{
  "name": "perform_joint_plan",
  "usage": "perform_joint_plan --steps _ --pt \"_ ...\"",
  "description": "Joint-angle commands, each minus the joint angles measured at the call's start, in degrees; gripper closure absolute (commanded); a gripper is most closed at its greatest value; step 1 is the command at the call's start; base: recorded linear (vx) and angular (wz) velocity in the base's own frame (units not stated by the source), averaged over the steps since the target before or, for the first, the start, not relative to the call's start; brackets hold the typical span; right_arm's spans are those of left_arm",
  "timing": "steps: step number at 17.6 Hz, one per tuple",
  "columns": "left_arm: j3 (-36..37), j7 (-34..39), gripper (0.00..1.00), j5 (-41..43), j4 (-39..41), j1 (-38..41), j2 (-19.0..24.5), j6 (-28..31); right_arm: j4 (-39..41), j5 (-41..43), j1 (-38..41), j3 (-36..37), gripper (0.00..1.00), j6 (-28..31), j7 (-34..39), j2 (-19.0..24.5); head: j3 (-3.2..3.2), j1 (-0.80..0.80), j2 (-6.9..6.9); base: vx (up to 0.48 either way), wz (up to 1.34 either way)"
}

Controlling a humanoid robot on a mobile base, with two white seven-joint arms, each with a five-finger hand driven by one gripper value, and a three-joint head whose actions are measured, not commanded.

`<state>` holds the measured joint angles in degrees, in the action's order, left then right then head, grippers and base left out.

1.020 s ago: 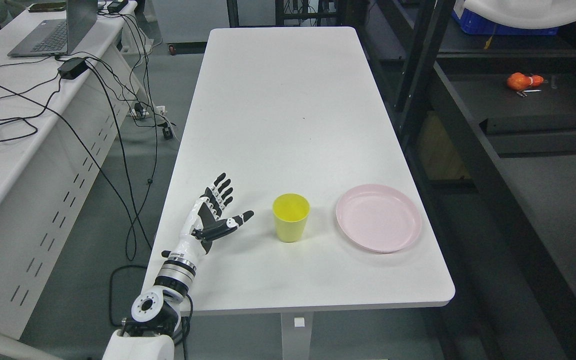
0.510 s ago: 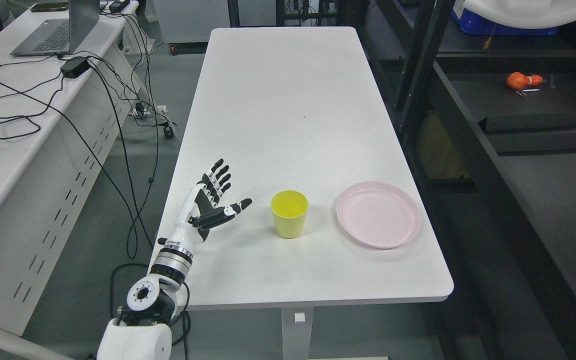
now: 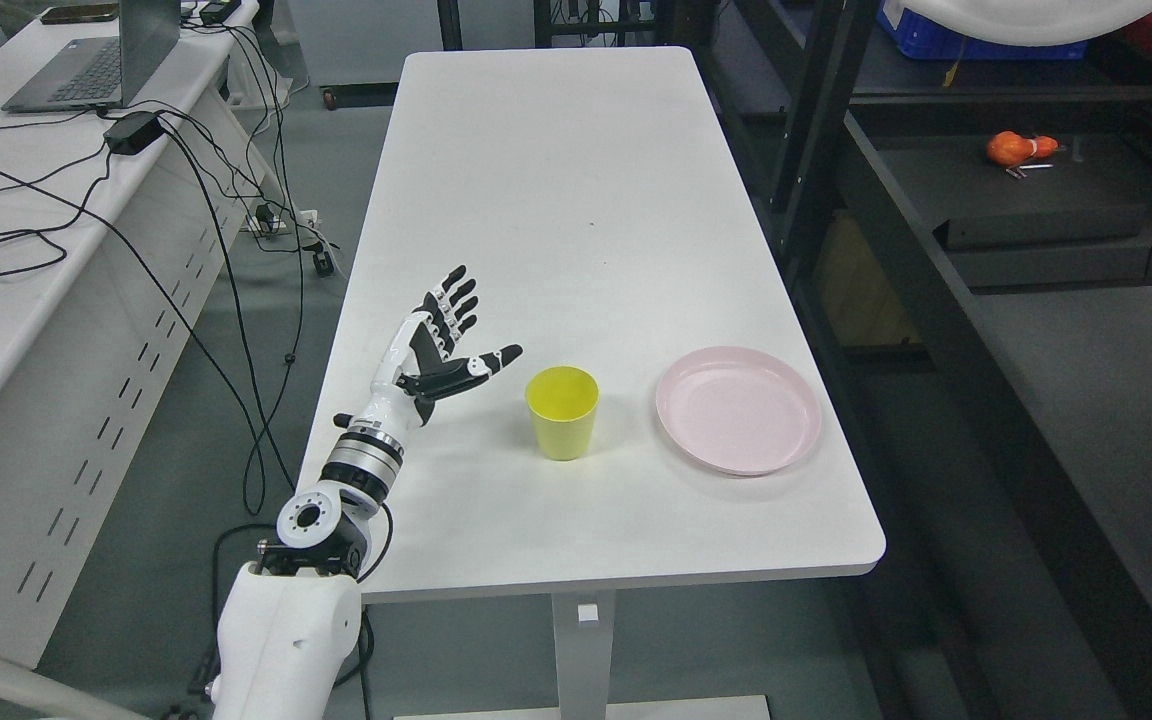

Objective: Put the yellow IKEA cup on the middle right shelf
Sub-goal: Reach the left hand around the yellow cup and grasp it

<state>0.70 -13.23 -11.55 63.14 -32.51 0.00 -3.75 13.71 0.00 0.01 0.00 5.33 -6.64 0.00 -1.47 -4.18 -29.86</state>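
A yellow cup stands upright on the white table, near the front, left of a pink plate. My left hand hovers over the table's left side, just left of the cup and apart from it. Its fingers are spread, the thumb points toward the cup, and it holds nothing. The dark shelf unit rises to the right of the table. No right arm shows.
A pink plate lies right of the cup, near the table's right edge. An orange object sits on the dark shelf at the right. A desk with a laptop and cables stands to the left.
The camera has shifted, so the whole scene sits a little higher left in the picture. My left hand has risen and moved forward, closer to the cup. The cup and plate stay put.
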Motion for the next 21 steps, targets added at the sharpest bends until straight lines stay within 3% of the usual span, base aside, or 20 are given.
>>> perform_joint_plan --steps 1,5,9,21 --pt "7.64 0.05 0.01 0.92 -11.98 -2.91 1.00 -0.20 0.00 1.41 0.79 -0.97 0.01 0.03 -0.04 -1.00 0.00 0.00 0.00 -0.030 -0.03" --pt "13.34 -0.04 0.01 0.83 -13.22 -3.44 1.00 -0.64 0.09 1.41 0.79 -0.97 0.01 0.03 -0.04 -1.00 0.00 0.00 0.00 -0.016 -0.01" --pt "20.12 -0.04 0.01 0.83 -12.43 -3.35 1.00 -5.30 0.00 1.41 0.79 -0.97 0.01 0.03 -0.04 -1.00 0.00 0.00 -0.01 0.000 0.00" --pt "24.08 -0.83 0.01 0.83 -8.74 -0.19 1.00 -7.41 0.00 1.41 0.79 -0.97 0.01 0.03 -0.04 -1.00 0.00 0.00 0.00 0.000 0.00"
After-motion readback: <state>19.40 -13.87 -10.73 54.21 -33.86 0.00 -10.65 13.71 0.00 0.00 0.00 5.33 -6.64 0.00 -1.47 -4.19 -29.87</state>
